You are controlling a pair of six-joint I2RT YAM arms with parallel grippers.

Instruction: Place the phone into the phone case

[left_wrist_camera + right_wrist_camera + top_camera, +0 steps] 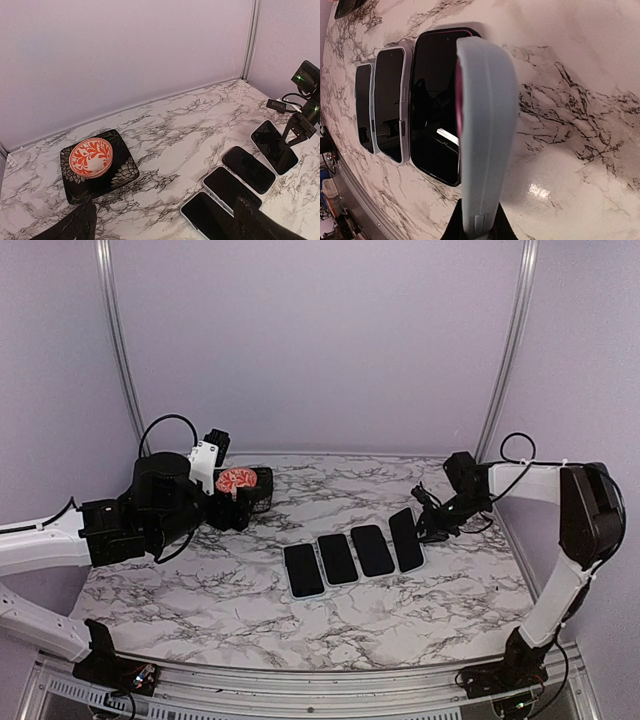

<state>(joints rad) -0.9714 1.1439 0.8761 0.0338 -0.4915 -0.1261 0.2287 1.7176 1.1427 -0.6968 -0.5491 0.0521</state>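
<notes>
Four dark slabs lie in a row on the marble desk [400, 620]; my right claw [432, 530] pinches the rightmost phone in its grey case, tilted up on one edge. My left claw [160, 225] hangs spread near the patterned bowl [91, 157].

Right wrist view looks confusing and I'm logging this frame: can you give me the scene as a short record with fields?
surface: marble-pattern table
phones: four dark-screened in a row; rightmost phone tilted up on one edge
right gripper: shut on the rightmost phone
held item close up: pale grey case edge, magenta lining showing
left gripper: open, hovering, holding nothing
other items: red-and-white patterned bowl on a black square plate, far left
</notes>
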